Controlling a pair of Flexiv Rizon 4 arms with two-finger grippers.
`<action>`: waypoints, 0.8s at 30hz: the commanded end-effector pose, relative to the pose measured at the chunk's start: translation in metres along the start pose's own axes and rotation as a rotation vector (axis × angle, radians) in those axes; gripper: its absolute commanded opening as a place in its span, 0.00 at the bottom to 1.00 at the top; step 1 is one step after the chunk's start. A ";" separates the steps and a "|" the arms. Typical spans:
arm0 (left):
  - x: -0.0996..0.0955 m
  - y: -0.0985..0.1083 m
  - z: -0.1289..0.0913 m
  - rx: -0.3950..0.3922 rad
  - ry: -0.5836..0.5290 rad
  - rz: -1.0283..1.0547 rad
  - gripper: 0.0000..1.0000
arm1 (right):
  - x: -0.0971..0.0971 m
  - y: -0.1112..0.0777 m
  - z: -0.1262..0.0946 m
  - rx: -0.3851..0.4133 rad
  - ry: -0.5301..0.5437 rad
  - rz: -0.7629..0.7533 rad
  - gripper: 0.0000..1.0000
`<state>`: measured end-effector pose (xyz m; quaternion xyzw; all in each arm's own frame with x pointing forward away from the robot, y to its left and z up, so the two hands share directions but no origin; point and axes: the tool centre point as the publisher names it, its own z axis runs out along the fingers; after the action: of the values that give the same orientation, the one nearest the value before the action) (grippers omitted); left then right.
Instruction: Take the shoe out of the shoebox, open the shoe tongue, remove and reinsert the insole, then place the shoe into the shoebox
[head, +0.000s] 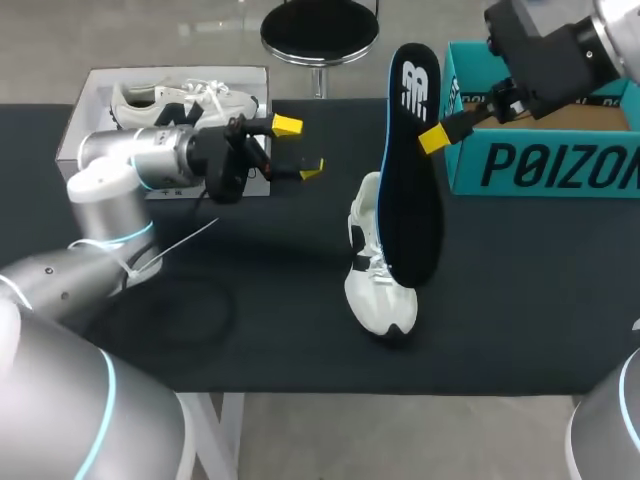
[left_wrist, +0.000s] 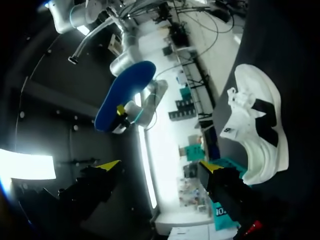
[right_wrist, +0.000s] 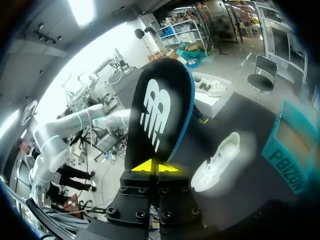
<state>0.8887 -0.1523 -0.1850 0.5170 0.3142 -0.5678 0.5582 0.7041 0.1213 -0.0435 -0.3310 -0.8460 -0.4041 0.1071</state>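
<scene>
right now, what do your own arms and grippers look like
My left arm and right arm are rounded silver-grey tubes with thin light-blue rings at the joints; a thin pale cable hangs beside the left one. The left gripper and right gripper are black and boxy, each with two fingers tipped bright yellow.

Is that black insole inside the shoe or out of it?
Out. The right gripper holds the insole upright in the air, apart from the white shoe.
</scene>
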 end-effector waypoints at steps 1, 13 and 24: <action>-0.014 -0.012 0.005 0.013 0.068 0.015 1.00 | -0.001 0.002 0.002 0.004 0.000 0.001 0.00; -0.027 -0.046 0.023 0.032 0.200 0.167 1.00 | -0.001 0.002 0.002 0.004 0.000 0.001 0.00; -0.019 -0.051 0.031 0.022 0.219 0.160 1.00 | -0.001 0.002 0.002 0.004 0.000 0.001 0.00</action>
<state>0.8319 -0.1660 -0.1707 0.6055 0.3225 -0.4679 0.5573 0.7040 0.1214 -0.0435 -0.3309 -0.8460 -0.4041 0.1071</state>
